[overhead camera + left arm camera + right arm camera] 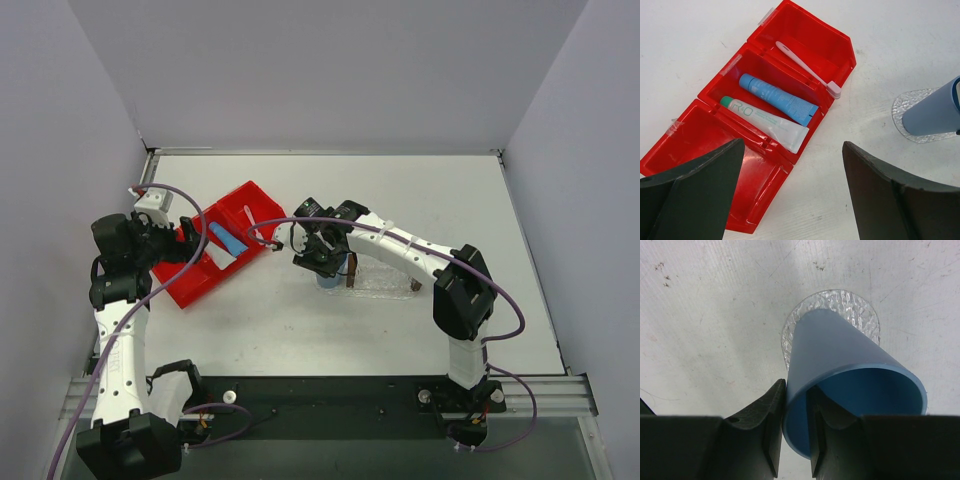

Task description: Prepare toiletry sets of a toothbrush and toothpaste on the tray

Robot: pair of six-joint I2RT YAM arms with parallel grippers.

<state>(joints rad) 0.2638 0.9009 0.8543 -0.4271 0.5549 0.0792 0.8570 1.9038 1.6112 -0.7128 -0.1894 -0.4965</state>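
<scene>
1. Top view: the left fingers [188, 240] hang spread at the edge of the red plastic three-compartment bin [185, 285], probably lined up to pick from it. Just beyond them in the bin lie the bright blue toothpaste tube [228, 240], the whitish toothpaste tube [219, 257] and the thin white-pink toothbrush [250, 219]. The right fingers [322, 255] are at the round blue cup [330, 279]. The clear plastic tray with brown end blocks [385, 288] sits just beside them, on the side away from the bin. No brush or tube shows in it, so no set appears to have been started.

2. Left wrist view: the left fingers [705, 190] stand wide apart and hold nothing. Ahead of the gap between them, the blue tube [777, 99] and the whitish tube [765, 122] lie side by side in the bin's middle compartment. The toothbrush [805, 67] slants across the far compartment. Lying loose and flat, all three are open to a grasp from above.

3. Right wrist view: the right fingers [771, 430] stand part open astride the cup's rim, one outside its wall and one inside the rim. This position suits a cup too wide to span. Beyond the fingertips, the cup's base is over the bubbly clear mat [845, 302] on the tabletop [705, 315].
</scene>
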